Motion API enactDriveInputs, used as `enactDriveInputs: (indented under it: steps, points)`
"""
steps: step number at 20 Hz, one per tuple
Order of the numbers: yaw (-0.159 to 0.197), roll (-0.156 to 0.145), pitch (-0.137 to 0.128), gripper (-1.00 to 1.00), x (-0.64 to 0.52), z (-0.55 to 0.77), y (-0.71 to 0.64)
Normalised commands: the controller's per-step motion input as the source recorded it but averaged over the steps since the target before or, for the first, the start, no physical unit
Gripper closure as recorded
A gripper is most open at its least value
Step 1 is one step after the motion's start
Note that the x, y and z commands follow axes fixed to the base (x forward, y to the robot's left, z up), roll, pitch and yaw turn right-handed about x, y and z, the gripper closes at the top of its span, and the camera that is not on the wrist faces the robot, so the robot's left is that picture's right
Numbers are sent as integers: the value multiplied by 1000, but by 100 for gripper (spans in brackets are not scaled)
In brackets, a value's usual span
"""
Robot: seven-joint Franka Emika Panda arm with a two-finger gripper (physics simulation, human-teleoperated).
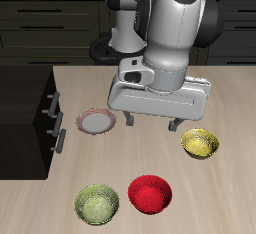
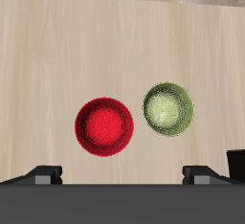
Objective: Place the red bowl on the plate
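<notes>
The red bowl (image 1: 150, 193) (image 2: 104, 125) sits upright on the wooden table near the front edge, with nothing in it. The plate (image 1: 97, 122), pale in the centre with a pinkish-brown rim, lies farther back, close to the dark cabinet. My gripper (image 1: 157, 120) (image 2: 122, 175) hangs above the table between the plate and the yellow bowl, farther back than the red bowl and well apart from it. Its fingers are spread wide and hold nothing. The plate does not show in the wrist view.
A green bowl (image 1: 97, 204) (image 2: 167, 109) stands beside the red bowl near the front edge. A yellow bowl (image 1: 200, 143) rests beside the gripper. A dark cabinet with drawer handles (image 1: 35, 113) borders the table next to the plate.
</notes>
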Motion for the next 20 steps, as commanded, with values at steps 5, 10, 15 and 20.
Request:
enactDriveInputs:
  steps: [5,10,15,20]
  points:
    - [-2,23,11,-100,2,-72,255]
    - [-3,-105,-19,-100,-52,2,-77]
    - [3,-56,-2,-100,-6,-25,65]
    - [15,-7,-7,-100,-20,-76,136]
